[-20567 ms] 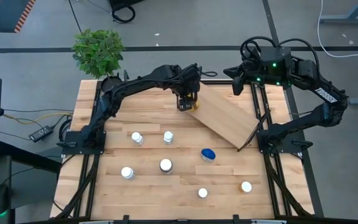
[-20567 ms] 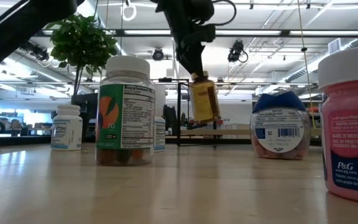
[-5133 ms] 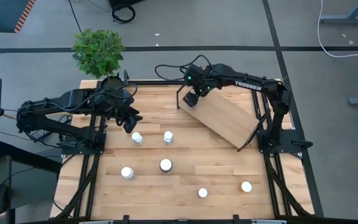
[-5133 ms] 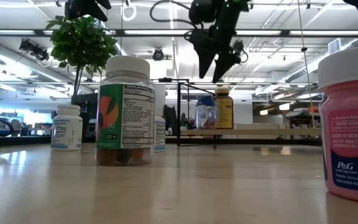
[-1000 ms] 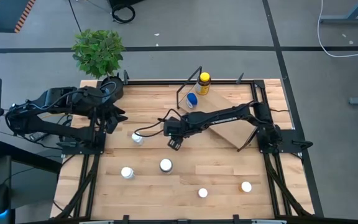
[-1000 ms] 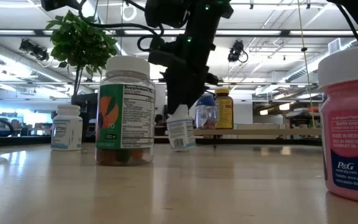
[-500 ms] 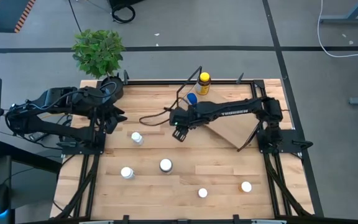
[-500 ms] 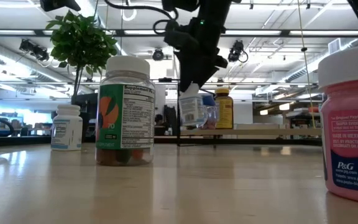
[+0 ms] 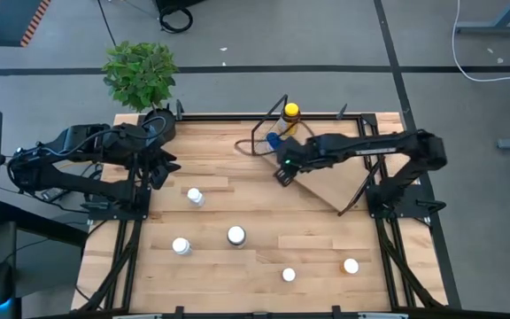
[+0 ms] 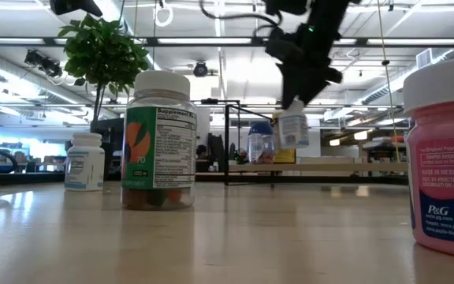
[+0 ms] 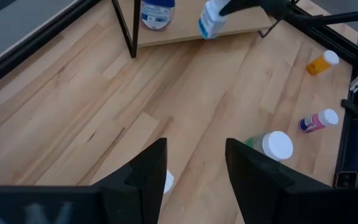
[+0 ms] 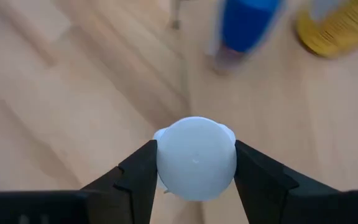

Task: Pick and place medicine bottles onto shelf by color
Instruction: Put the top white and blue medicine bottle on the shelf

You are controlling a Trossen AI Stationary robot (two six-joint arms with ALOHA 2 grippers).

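Note:
My right gripper (image 9: 282,173) is shut on a white-capped medicine bottle (image 10: 293,126) and holds it in the air over the near left part of the shelf (image 9: 326,173), a tilted light-wood board. A blue-capped bottle (image 9: 274,142) and an amber bottle with a yellow cap (image 9: 290,113) stand on the shelf's far left corner. My left gripper (image 11: 194,165) waits open at the table's left side, above a white-capped bottle (image 9: 195,196) that stands on the table. My right gripper pinches the bottle by its white cap (image 12: 196,158) between its two fingers, one on either side of it. The fingers (image 10: 299,87) come from above, slanting down. The bottle hangs below them, slightly tilted, clear of the table and the shelf.
More bottles stand on the table's near half: three with white caps (image 9: 181,245) (image 9: 236,235) (image 9: 289,275) and an orange one (image 9: 351,265). A potted plant (image 9: 140,73) stands at the far left corner. Black frame rails run along the table's sides.
My right gripper has gone from the middle of the table toward the far right, up to the shelf, carrying the white-capped bottle. The bottle has risen from just above the tabletop to the height of the bottles on the shelf.

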